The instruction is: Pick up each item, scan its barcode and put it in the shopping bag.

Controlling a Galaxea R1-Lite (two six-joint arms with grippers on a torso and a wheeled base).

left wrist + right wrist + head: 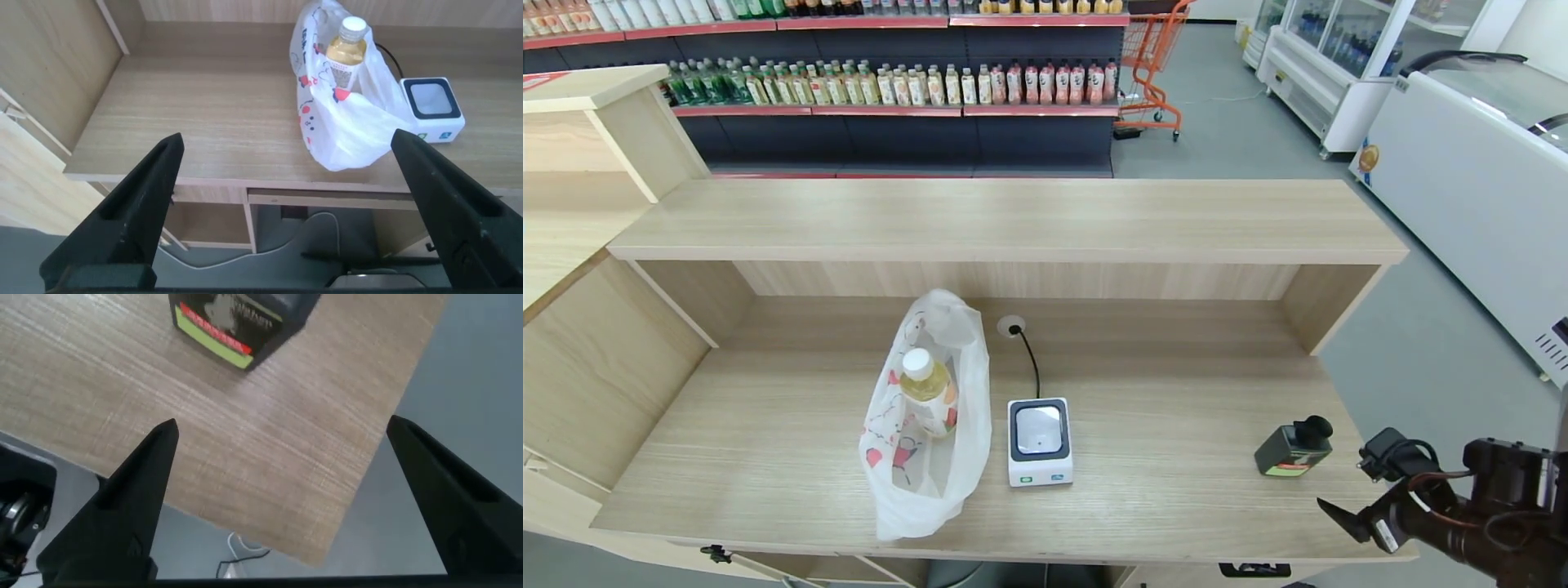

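Lining up on the dark carton [1292,451]: your right jaws hang wide apart near it, at three o'clock from the scanner [1040,441]. One bottle [925,390] sits in the shopping bag [970,425] at nine. Next, clamp squarely, barcode outward. Left jaws stand apart too.

the head camera looks forward and down from high over the counter [1176,384], facing the store shelves [890,82] beyond. the left wrist camera sits back off the counter's near edge, looking across at the shopping bag [351,135] and scanner [431,100], both shared with the head view. the right wrist camera hangs close over the counter's near right corner, sharing the dark container [237,318] with the head view.
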